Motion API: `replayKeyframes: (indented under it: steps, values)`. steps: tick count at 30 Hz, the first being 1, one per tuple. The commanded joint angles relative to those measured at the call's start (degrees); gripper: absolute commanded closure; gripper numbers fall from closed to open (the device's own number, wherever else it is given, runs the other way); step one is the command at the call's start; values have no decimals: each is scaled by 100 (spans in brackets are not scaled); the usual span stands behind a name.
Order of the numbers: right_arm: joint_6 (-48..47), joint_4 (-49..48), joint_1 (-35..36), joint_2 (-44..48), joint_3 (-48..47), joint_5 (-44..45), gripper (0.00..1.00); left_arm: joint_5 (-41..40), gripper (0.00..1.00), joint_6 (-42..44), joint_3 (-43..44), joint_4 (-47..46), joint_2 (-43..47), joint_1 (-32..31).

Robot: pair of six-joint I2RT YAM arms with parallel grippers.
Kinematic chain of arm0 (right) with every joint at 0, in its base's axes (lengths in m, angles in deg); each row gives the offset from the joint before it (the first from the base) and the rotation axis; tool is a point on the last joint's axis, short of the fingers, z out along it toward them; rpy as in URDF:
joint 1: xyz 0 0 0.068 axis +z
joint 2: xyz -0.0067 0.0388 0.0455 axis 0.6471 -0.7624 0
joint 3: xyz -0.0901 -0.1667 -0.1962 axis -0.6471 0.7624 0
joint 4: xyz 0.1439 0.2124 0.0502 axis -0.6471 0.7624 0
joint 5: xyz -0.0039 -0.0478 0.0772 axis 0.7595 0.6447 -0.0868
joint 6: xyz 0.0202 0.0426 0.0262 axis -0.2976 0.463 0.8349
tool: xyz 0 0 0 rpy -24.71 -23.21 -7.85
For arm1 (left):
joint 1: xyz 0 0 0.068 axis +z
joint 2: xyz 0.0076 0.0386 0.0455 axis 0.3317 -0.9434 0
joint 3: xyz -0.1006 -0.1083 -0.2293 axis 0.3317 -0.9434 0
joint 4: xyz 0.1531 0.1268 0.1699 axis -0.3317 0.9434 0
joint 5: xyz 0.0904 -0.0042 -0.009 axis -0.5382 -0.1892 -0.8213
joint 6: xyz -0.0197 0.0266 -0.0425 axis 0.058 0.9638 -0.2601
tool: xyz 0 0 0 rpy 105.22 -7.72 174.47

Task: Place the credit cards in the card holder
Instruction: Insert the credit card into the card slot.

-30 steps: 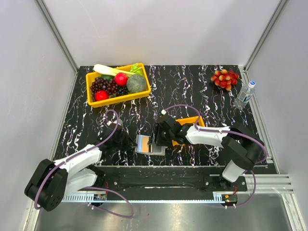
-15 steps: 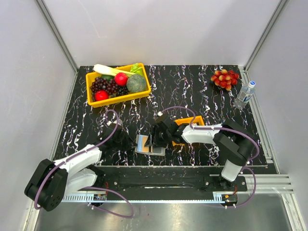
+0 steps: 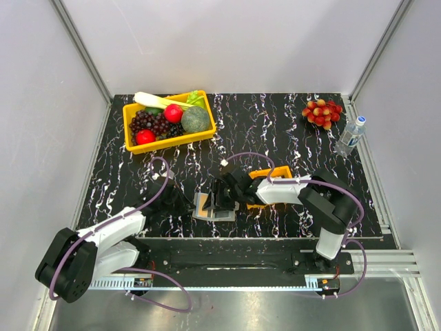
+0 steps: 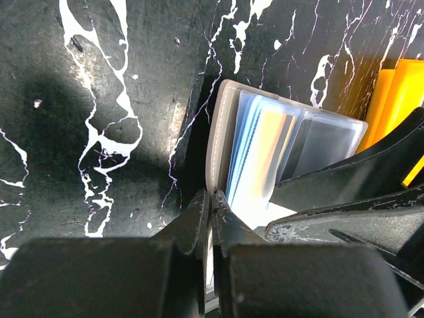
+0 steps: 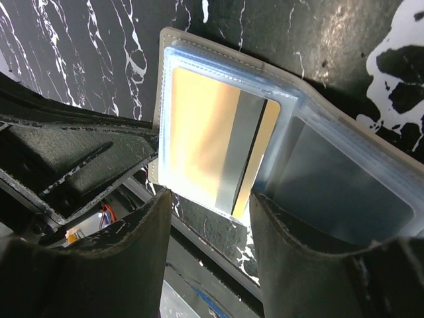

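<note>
The card holder (image 3: 212,205) lies open on the marbled black table (image 3: 275,117), close to its near edge and about midway across, just left of the small orange tray (image 3: 277,174). The left gripper (image 4: 211,213) comes at it from the left. Its fingers are closed tight together on the taupe cover's near-left edge, which pins the holder in place.

The right gripper (image 3: 222,198) reaches in from the right, over the holder. A tan card (image 5: 199,139) with a silvery stripe sits most of the way inside the left clear pocket, and its near end sticks out between that gripper's fingers (image 5: 132,258). Those fingers stand well apart, one on either side of the card's end. I cannot tell whether they press its edges or only flank it.

The card looks thin, light and stiff, and its face is probably slick, so a grip on the flat would likely slip. The two long edges near the trailing end are the better hold, since the card can then be pushed straight along its length. The pocket is soft clear film that will likely buckle or catch a corner if the card goes in skewed. The holder itself is light enough to slide on the table — it needs the left grip as an anchor.
</note>
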Motion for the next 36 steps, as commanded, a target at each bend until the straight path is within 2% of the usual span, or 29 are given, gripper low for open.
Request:
replayKeyframes:
  steps: [1, 5, 12, 15, 21, 25, 29, 36]
  values:
    - [-227, 14, 84, -20, -389, 283, 44, 50, 100, -63, -18, -235, 11, -8]
    - [-359, 85, 93, 41, -398, 530, 43, 50, 100, -54, -35, -235, 2, -8]
    - [-508, -309, 119, 6, -363, 267, 44, 102, 100, -19, 0, -314, -68, -8]
    - [-657, -529, 137, 50, -337, 214, 49, 120, 100, -19, -9, -341, -68, -8]
    - [-807, -811, 163, 68, -293, 231, 50, 129, 100, -19, 0, -341, -33, -16]
    - [-886, -846, 172, 102, -240, 354, 57, 129, 100, -1, -9, -332, -16, -16]
    - [-939, -531, 181, 269, -249, 609, 50, 111, 100, -2, -9, -280, 19, 1]
    - [-1211, -21, 181, 945, -135, 1172, 44, -47, 100, 104, 26, -7, 186, -8]
